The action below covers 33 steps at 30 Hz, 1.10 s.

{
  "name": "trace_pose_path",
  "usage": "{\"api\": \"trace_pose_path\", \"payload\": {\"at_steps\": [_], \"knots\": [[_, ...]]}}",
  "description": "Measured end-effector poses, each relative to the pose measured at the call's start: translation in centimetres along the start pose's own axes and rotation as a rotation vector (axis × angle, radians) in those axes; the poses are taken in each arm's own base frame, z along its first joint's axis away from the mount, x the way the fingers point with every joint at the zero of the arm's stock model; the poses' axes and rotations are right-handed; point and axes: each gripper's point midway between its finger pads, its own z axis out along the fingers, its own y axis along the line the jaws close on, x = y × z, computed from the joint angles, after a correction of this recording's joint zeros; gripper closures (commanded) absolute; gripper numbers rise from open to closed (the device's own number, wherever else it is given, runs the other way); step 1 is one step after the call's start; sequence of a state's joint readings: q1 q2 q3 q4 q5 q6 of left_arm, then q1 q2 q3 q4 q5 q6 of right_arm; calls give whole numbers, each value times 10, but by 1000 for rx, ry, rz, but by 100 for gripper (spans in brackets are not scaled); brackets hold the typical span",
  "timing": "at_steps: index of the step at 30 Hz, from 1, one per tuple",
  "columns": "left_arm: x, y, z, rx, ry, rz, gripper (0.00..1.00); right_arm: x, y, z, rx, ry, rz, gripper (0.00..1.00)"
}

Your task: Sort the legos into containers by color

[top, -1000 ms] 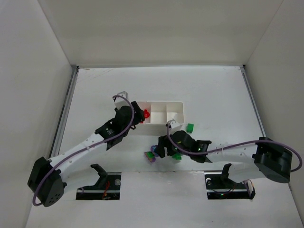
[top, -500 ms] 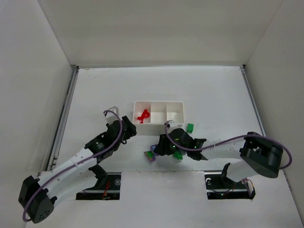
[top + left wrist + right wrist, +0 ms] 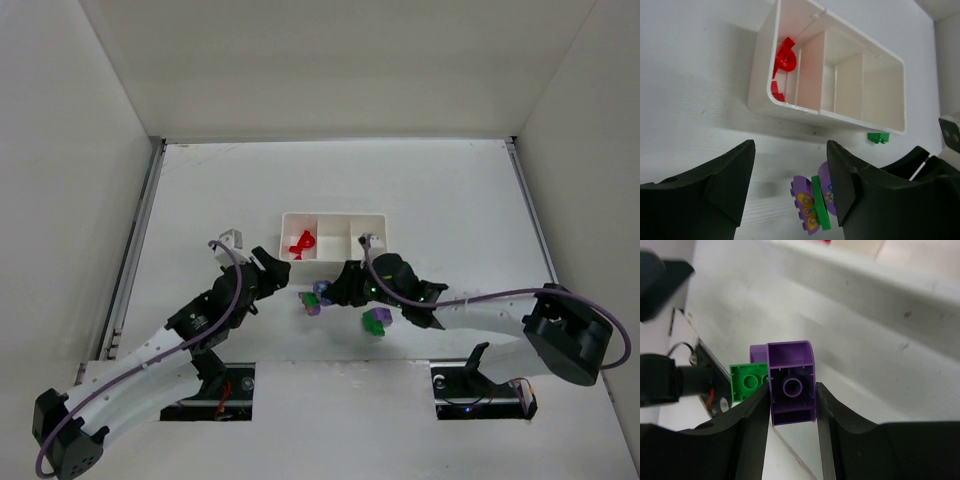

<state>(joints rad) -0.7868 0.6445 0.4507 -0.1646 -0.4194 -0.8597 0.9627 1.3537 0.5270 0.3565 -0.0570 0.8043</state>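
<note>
Red legos [image 3: 302,244] already sit in the tray's [image 3: 762,75] left compartment; the other two are bare. Right gripper [image 3: 792,394] clamps a purple arched brick [image 3: 791,365] near the tray's front wall, mid-worktop. Left gripper [image 3: 790,152] hangs beside it, fingers apart, holding nothing. Green brick [image 3: 878,137] and purple-green flower piece [image 3: 812,202] are unsorted.

The white rectangular plastic tray [image 3: 760,85] with three side-by-side compartments stands upright, with red plastic pieces [image 3: 784,57] in its left compartment (a curled one against the wall, a small block below it). A small green plastic brick [image 3: 878,137] lies just outside the tray's near wall, and a purple flower-shaped piece [image 3: 802,202] crossed by a green plate [image 3: 818,202] is held up in front of the tray, joined to the brick in the right gripper. A purple plastic brick with a rounded top [image 3: 792,385] sits pinched in the right gripper [image 3: 790,397], hollow underside showing.
</note>
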Motion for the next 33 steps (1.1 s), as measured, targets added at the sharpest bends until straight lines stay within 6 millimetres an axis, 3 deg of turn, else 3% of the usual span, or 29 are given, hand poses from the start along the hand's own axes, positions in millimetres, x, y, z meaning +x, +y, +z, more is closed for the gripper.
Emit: {"api": "trace_pose_path", "payload": {"at_steps": [4,10,15,21,27,33], "knots": [[6,-18,-3,76,0,-9,36,-38,6,-1,-16,-89,22,70],[39,-38,3,117,62,70,31,-77,8,-1,-9,-178,23,69],[51,-41,8,101,72,133,31,-89,13,-1,-7,-211,5,69],[45,-48,13,100,40,135,34,-92,13,-1,5,-223,-4,69],[31,-67,11,170,-19,70,37,-91,13,-1,8,-220,-6,69],[33,-69,16,172,-26,57,41,-91,12,-1,10,-221,-5,69]]}}
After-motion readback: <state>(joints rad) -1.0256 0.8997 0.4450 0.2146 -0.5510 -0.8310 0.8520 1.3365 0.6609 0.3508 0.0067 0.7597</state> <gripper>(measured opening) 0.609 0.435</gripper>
